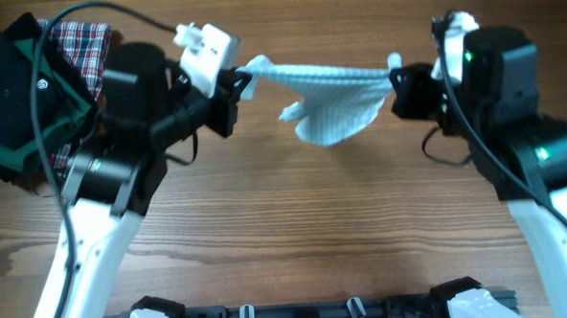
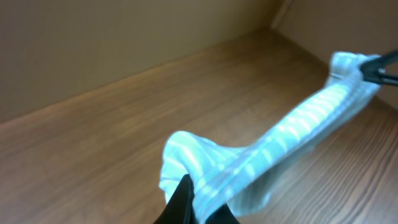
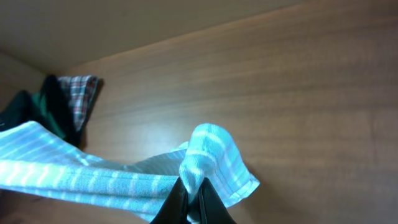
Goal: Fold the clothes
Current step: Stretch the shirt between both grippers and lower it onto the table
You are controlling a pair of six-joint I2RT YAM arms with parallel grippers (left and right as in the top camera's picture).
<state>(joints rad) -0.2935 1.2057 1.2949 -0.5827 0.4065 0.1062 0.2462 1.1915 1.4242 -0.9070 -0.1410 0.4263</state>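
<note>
The small pale-blue ribbed garment (image 1: pixel 331 97) hangs stretched above the table between both grippers, its loose middle sagging toward the wood. My left gripper (image 1: pixel 245 83) is shut on its left end, seen bunched between the fingers in the left wrist view (image 2: pixel 198 198), where the garment (image 2: pixel 298 124) runs off to the right. My right gripper (image 1: pixel 395 79) is shut on its right end, seen pinched in the right wrist view (image 3: pixel 194 194), where the garment (image 3: pixel 93 180) runs off to the left.
A dark black-and-green garment (image 1: pixel 12 94) lies piled at the far left of the wooden table (image 1: pixel 296 216), with a red plaid cloth (image 1: pixel 79 43) under it. Both also show in the right wrist view (image 3: pixel 59 106). A black rail (image 1: pixel 300 316) runs along the front edge.
</note>
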